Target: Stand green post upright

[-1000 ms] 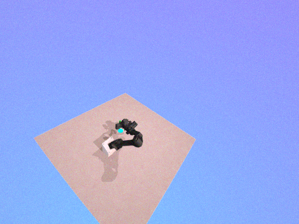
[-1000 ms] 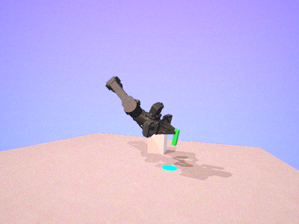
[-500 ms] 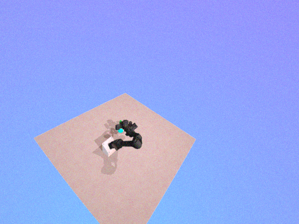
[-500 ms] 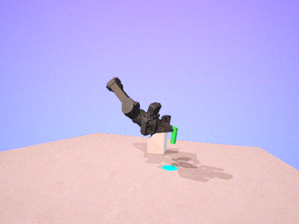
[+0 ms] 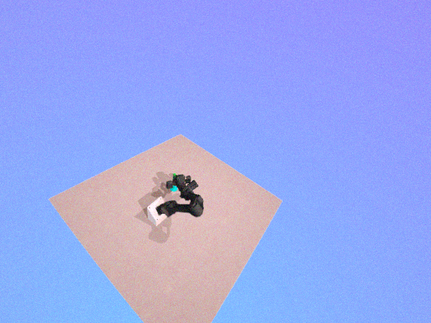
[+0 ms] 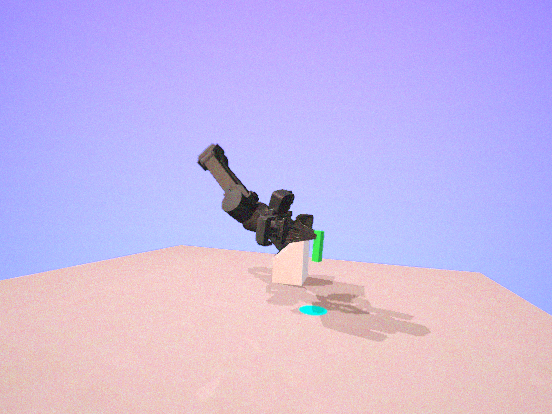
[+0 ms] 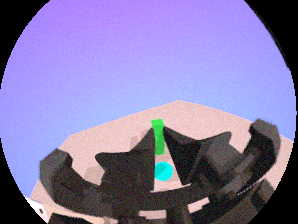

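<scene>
Your gripper (image 6: 311,234) pinches the green post (image 6: 317,246) between its fingers, almost upright, in the air. You see the cyan circle (image 6: 313,310) below, near the floor's middle.

The green post (image 6: 317,246), a slim bright-green bar, is hanging almost upright in the air, clear of the floor, its upper end pinched between the fingers. The cyan circle (image 6: 313,310), a small flat disc, is lying on the tan floor below the post and nearer the exterior camera.
</scene>
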